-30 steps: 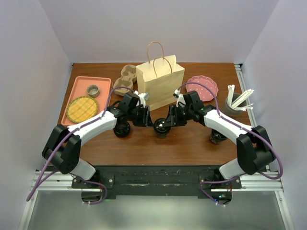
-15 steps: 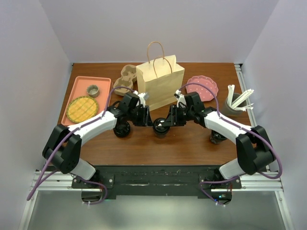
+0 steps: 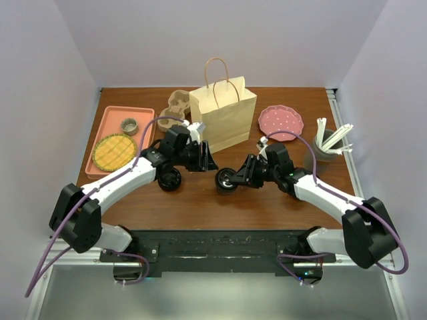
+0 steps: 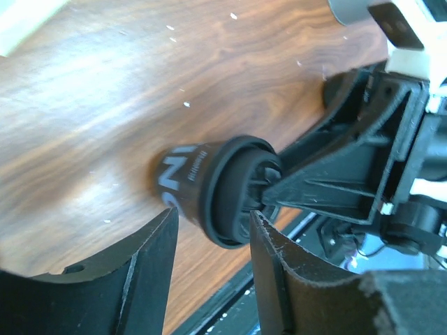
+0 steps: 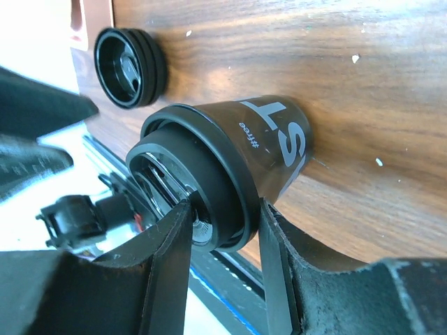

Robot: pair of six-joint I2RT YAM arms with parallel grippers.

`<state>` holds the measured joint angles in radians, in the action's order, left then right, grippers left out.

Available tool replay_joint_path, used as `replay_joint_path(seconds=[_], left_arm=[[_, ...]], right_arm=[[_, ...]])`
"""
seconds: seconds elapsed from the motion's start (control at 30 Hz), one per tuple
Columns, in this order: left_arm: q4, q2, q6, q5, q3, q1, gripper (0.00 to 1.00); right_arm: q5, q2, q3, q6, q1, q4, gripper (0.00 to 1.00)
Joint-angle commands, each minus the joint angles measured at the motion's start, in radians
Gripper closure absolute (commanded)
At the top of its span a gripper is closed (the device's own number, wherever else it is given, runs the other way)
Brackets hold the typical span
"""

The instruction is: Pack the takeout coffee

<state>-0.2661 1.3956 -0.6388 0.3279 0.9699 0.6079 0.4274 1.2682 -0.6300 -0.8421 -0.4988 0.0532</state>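
Observation:
A black lidded coffee cup [image 3: 225, 180] is at the table's middle, and my right gripper [image 3: 239, 178] is shut on its lid end. In the right wrist view the fingers [image 5: 164, 258] pinch the cup [image 5: 269, 139] at the lid, and its base is at the wood. My left gripper [image 3: 203, 159] is open and empty, just left of and behind that cup. In the left wrist view the cup [image 4: 202, 178] lies beyond my open left gripper [image 4: 213, 218]. A second cup [image 3: 169, 179] stands to the left and also shows in the right wrist view [image 5: 129, 68]. The third cup is hidden.
A brown paper bag [image 3: 223, 113] with handles stands upright behind the grippers. The tan pulp carrier [image 3: 175, 110] is left of the bag. A pink tray [image 3: 143, 117] with a woven disc and a small bowl is far left. A pink plate [image 3: 280, 122] and a grey holder of white sticks [image 3: 327, 143] are on the right.
My left gripper has let go of the middle cup and drawn back towards the bag. My right arm has turned and moved slightly nearer, still gripping the cup.

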Motion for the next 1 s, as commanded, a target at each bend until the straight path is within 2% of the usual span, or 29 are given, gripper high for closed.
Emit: replay_joint_path(seconds=[0.0,0.3,0.5,0.63,0.77,0.9,0.97], left_arm=[[0.085,0.026,-0.019,0.071,-0.014,0.038,0.49],[0.073,0.091,0.027,0.031,-0.007,0.050,0.48],[0.062,0.144,0.051,-0.015,0.003,0.050,0.51],[0.050,0.158,0.063,-0.059,0.004,0.050,0.58],[0.031,0.175,0.076,-0.070,0.009,0.050,0.59],[0.016,0.190,0.079,-0.079,0.013,0.052,0.60],[0.008,0.197,0.080,-0.082,0.015,0.052,0.61]], right_arm=[[-0.075,0.010,0.017,-0.075,-0.009,0.013,0.69],[-0.104,0.039,-0.060,-0.095,-0.009,0.039,0.69],[-0.092,0.037,-0.065,-0.114,-0.009,0.030,0.67],[-0.076,0.036,-0.095,-0.078,-0.009,0.066,0.62],[-0.056,0.013,-0.132,-0.051,-0.006,0.102,0.53],[-0.099,-0.009,-0.183,-0.003,-0.006,0.189,0.41],[-0.125,-0.010,-0.215,0.026,-0.006,0.220,0.40]])
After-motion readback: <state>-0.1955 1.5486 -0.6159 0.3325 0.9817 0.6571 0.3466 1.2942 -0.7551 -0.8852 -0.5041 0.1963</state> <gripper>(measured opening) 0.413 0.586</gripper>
